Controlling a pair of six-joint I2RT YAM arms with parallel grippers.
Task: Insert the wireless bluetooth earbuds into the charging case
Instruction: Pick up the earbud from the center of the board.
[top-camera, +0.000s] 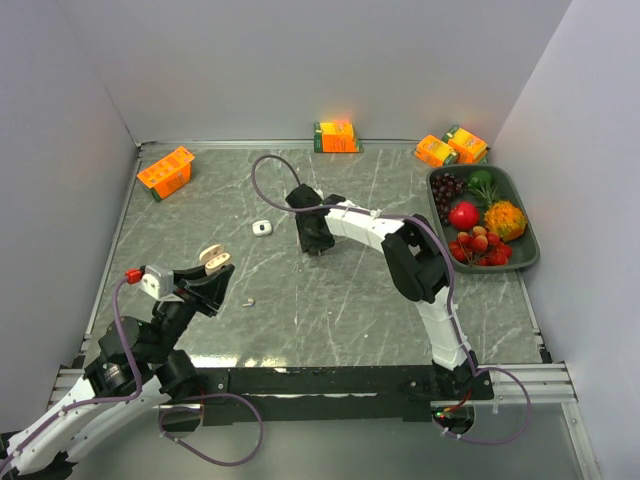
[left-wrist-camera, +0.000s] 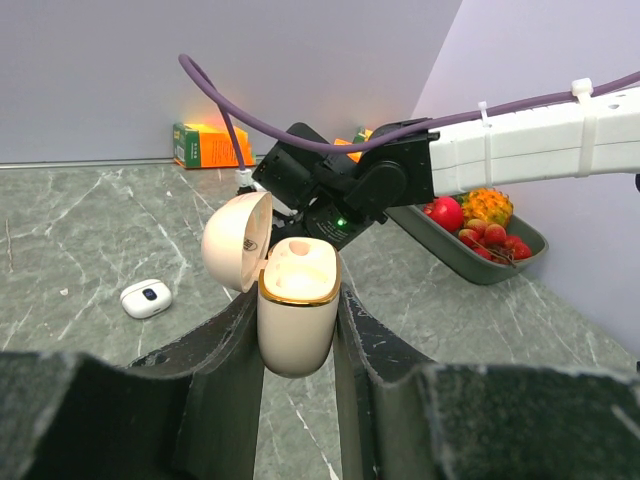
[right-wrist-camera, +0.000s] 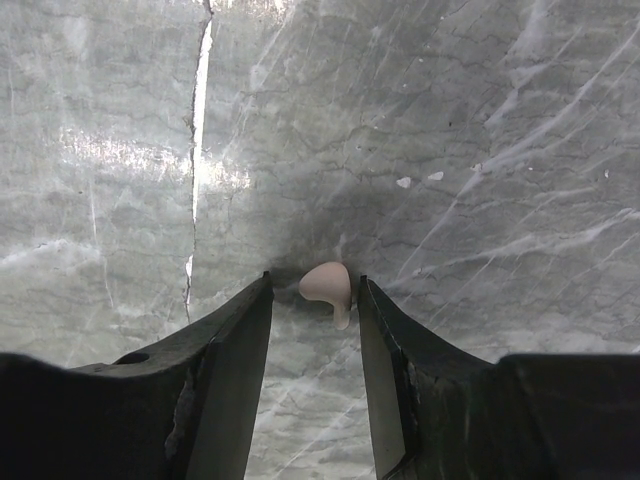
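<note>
My left gripper (top-camera: 214, 264) is shut on a beige charging case (left-wrist-camera: 296, 335) with a gold rim. It holds the case upright above the table, with the lid (left-wrist-camera: 238, 240) swung open to the left. My right gripper (top-camera: 316, 246) is lowered to the table, jaws open. In the right wrist view a beige stemmed earbud (right-wrist-camera: 328, 285) lies on the marble between the fingertips of the right gripper (right-wrist-camera: 315, 279). It lies close to the right finger (right-wrist-camera: 385, 350), with a gap on the left side. A tiny pale speck (top-camera: 248, 301) lies near the left gripper, too small to identify.
A small white case (top-camera: 263, 228) lies on the table left of the right gripper, and also shows in the left wrist view (left-wrist-camera: 146, 298). A dark tray (top-camera: 531, 250) of fruit stands at the right. Orange cartons (top-camera: 166, 172) (top-camera: 337, 136) (top-camera: 450, 147) stand along the back.
</note>
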